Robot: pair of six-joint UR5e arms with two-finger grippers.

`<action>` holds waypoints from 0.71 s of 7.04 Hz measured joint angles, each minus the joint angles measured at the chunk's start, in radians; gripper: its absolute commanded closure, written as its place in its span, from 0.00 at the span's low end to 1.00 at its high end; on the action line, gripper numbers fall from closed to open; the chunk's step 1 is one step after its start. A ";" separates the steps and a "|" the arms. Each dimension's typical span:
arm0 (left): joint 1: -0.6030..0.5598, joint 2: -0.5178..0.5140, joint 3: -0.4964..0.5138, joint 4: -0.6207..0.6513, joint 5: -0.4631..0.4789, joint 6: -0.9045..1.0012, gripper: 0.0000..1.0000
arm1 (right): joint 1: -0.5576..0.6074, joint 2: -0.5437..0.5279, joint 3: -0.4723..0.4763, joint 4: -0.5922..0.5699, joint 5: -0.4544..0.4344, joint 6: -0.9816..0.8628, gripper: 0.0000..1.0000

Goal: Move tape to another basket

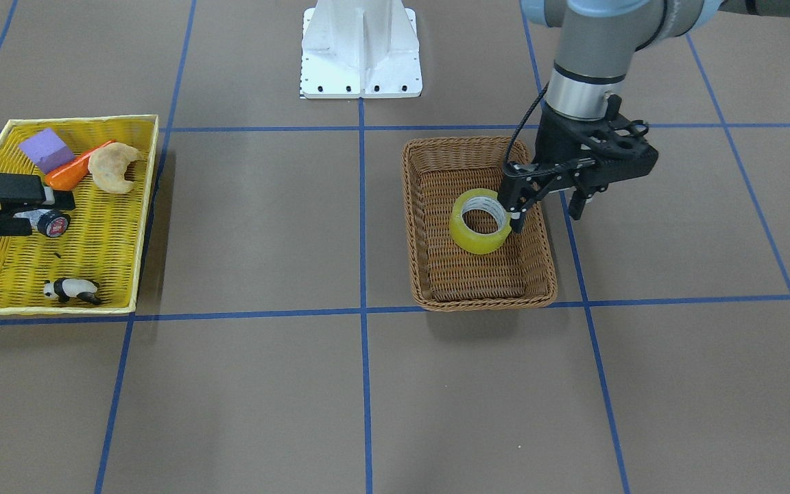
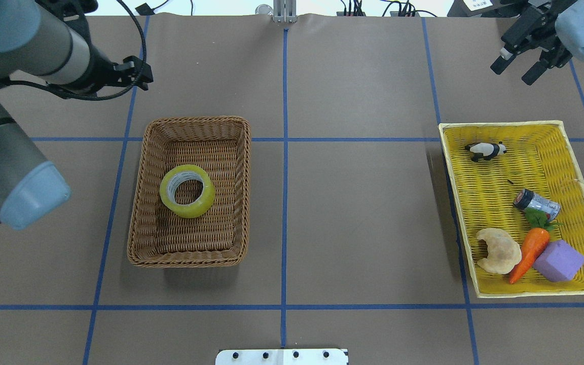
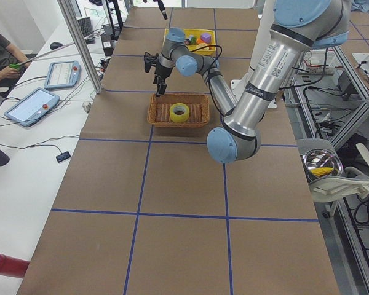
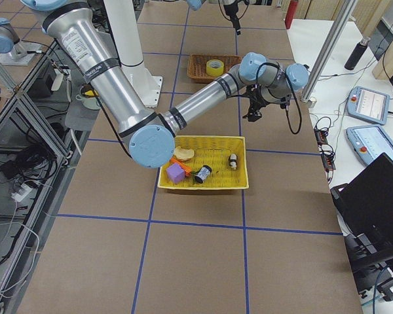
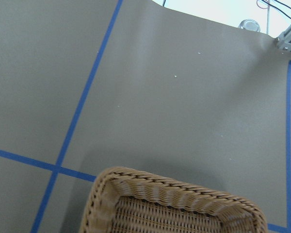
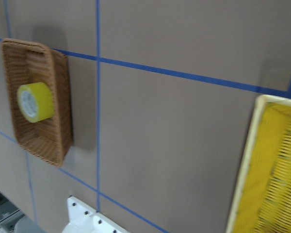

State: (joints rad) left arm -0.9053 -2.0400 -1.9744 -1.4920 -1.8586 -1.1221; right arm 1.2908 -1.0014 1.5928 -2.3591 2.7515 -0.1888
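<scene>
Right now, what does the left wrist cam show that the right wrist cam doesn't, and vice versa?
Left wrist only: the far table edge and hardware beyond it. Right wrist only: the tape inside the basket, the yellow tray side, the white base plate. Both: the wicker basket's rim and blue grid lines.

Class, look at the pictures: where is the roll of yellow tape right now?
In the overhead view the tape lies flat near the middle of the brown wicker basket, in that view's left half, on the robot's left side.
</scene>
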 measured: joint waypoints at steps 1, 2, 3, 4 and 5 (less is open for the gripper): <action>-0.070 0.038 -0.004 0.007 -0.055 0.124 0.02 | 0.009 -0.033 -0.013 0.133 -0.071 0.078 0.00; -0.135 0.080 -0.002 0.011 -0.085 0.261 0.02 | 0.020 -0.057 -0.037 0.242 -0.138 0.120 0.00; -0.196 0.121 0.008 0.012 -0.108 0.406 0.02 | 0.034 -0.077 -0.061 0.318 -0.217 0.135 0.00; -0.262 0.159 0.033 0.011 -0.150 0.557 0.02 | 0.047 -0.112 -0.088 0.406 -0.289 0.139 0.00; -0.328 0.191 0.063 0.009 -0.203 0.695 0.02 | 0.060 -0.161 -0.126 0.526 -0.326 0.142 0.00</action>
State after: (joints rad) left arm -1.2334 -1.8486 -1.9109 -1.4827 -2.0612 -0.4275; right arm 1.3506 -1.1623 1.4667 -1.8333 2.4257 -0.0466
